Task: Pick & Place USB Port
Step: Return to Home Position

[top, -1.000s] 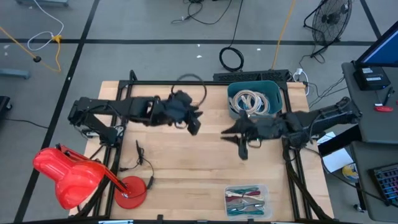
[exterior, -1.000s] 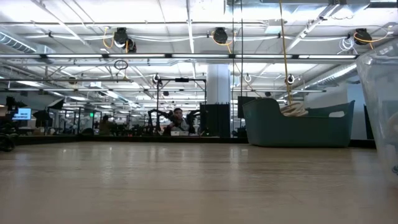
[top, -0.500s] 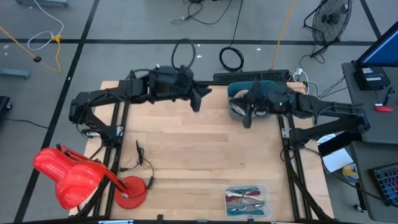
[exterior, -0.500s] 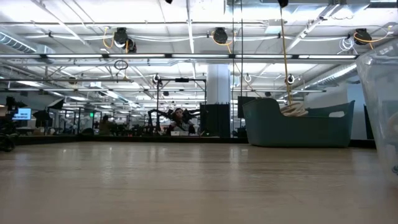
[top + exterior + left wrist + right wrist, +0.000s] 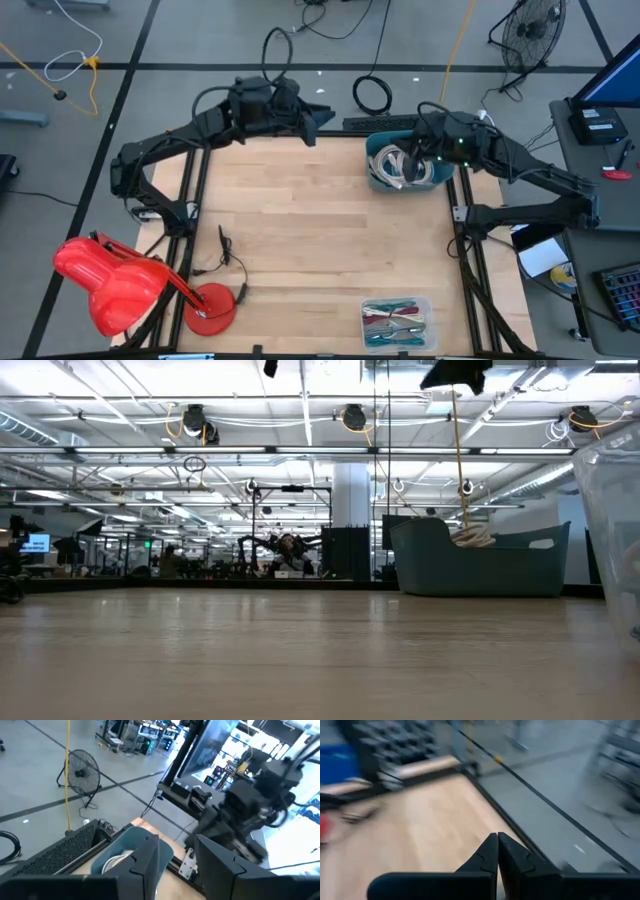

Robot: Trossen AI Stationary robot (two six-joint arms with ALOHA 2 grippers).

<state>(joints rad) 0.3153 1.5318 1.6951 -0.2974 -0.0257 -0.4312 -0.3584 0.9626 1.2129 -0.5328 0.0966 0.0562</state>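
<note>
I am seeing the left gripper (image 5: 176, 845) hanging over the far edge of the tabletop (image 5: 320, 240), fingers parted and empty. The right gripper (image 5: 497, 840) is hovering above the blue bin (image 5: 480, 572), fingers pressed together, holding nothing. Cables (image 5: 395, 163) are lying in that bin.

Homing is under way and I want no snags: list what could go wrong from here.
The right arm hangs over the blue bin, whose white cable coils pile high; the shut right gripper might catch a loop. The open left gripper sits by the black perforated box behind the table and might clip it.
</note>
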